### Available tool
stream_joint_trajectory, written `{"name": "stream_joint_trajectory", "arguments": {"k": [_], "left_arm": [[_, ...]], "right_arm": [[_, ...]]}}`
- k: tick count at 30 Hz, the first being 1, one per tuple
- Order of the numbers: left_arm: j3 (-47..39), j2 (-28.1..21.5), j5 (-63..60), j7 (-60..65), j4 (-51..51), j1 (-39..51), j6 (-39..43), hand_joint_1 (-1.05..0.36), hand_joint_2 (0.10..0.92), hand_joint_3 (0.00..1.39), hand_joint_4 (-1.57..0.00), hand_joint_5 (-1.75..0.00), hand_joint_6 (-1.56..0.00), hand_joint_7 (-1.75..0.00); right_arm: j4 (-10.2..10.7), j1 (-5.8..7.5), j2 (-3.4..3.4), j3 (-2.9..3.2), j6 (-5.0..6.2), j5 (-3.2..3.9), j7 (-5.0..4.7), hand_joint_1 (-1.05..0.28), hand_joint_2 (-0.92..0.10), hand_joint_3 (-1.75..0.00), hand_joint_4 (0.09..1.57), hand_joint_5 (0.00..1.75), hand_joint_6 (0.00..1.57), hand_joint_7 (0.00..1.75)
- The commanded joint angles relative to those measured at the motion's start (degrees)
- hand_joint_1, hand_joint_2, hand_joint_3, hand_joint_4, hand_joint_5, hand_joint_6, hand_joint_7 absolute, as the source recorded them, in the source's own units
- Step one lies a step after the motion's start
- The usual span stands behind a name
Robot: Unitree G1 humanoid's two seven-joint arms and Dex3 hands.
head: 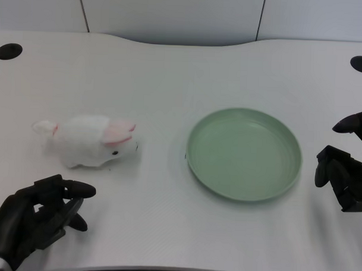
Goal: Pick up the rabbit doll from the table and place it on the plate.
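White rabbit doll [91, 141] with pink ears lying on white counter [171, 81], left of light green plate [244, 154] and apart from it, left hand [35, 219] near doll, fingers loosely apart, grasping nothing

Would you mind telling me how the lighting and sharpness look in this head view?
Head view: even, soft light, with only faint shadows under the rabbit doll and plate; no strong glare on the white table; the left hand and doll's fur look slightly soft.

Matte black left hand [32, 222], wrist seemingly silver.
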State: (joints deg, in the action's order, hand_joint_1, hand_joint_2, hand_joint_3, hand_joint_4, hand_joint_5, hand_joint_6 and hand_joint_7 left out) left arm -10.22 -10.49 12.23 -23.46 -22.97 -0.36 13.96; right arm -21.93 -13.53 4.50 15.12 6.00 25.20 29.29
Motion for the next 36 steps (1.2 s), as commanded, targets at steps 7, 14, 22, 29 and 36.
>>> {"name": "stream_joint_trajectory", "arguments": {"k": [7, 14, 22, 29, 36], "left_arm": [[-0.67, -0.62, 0.78, -0.12, -0.43, 0.13, -0.46, -0.53, 0.921, 0.35, -0.64, -1.42, -0.79, -0.69], [-0.47, -0.45, -0.47, 0.90, -0.96, -0.44, 0.70, -0.53, 0.921, 0.37, -0.64, -1.44, -0.80, -0.70], [-0.87, -0.71, -0.04, -0.24, 1.26, 0.21, 5.17, -0.53, 0.921, 0.39, -0.62, -1.42, -0.79, -0.69], [0.05, -2.46, -4.45, 2.27, 12.10, -0.44, 9.79, -0.57, 0.921, 0.36, -0.59, -1.37, -0.78, -0.72], [0.46, -7.49, -4.76, -0.21, 22.81, -1.03, 9.97, -0.60, 0.921, 0.23, -0.63, -0.99, -0.70, -0.47]], "right_arm": [[-0.92, -0.15, 0.80, 0.55, 1.27, -0.01, 0.96, 0.03, -0.01, -1.72, 1.07, 1.57, 0.75, 1.59], [-2.11, -0.99, 0.72, 0.66, 1.39, -0.16, 0.67, 0.07, 0.00, -1.75, 1.08, 1.56, 0.75, 1.59], [-0.28, -0.22, -0.08, -0.52, 1.57, -0.89, -0.07, 0.05, 0.02, -1.73, 1.11, 1.55, 0.76, 1.59], [-1.00, 0.05, -0.46, -0.44, 2.47, -1.37, -0.53, 0.07, 0.00, -1.74, 1.11, 1.57, 0.79, 1.56], [-0.33, 0.39, -0.43, -0.52, 2.52, -1.14, -0.15, 0.07, 0.00, -1.74, 1.11, 1.56, 0.79, 1.55]]}}
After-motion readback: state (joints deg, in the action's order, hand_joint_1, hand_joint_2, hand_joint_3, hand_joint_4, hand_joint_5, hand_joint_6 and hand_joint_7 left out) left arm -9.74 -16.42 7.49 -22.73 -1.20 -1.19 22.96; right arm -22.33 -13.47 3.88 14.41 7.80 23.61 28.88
